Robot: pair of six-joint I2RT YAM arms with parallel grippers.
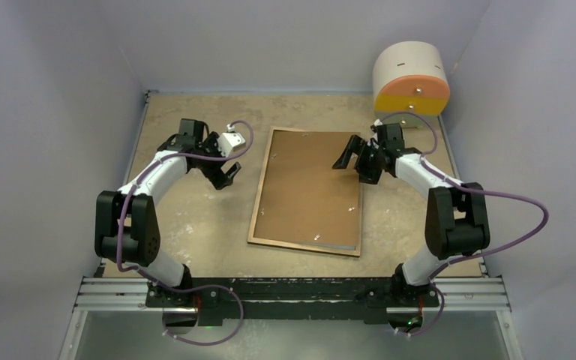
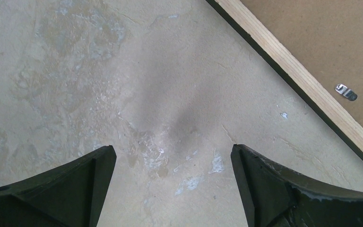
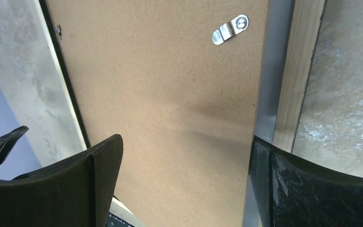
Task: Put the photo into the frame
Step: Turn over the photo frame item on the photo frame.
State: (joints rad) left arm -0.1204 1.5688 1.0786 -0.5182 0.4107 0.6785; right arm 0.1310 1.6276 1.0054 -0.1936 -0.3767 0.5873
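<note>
The frame (image 1: pixel 261 189) lies back-up in the middle of the table, its light wood rail around a flat brown backing board (image 1: pixel 307 187). The photo's picture side is hidden. A pale grey strip (image 3: pixel 273 71) shows between the board (image 3: pixel 170 94) and the frame's rail (image 3: pixel 300 71); I cannot tell what it is. My left gripper (image 1: pixel 226 174) is open and empty over bare table, left of the frame's rail (image 2: pixel 302 80); the wrist view (image 2: pixel 172 151) shows only table between the fingers. My right gripper (image 1: pixel 354 161) is open and empty above the board's far right part, as its wrist view (image 3: pixel 186 142) also shows.
Small metal turn clips (image 3: pixel 230 30) (image 2: pixel 346 91) sit on the board near its edges. A cream cylinder with an orange and yellow face (image 1: pixel 411 79) stands at the back right. Walls close in the table on three sides. A metal rail (image 1: pixel 292 292) runs along the near edge.
</note>
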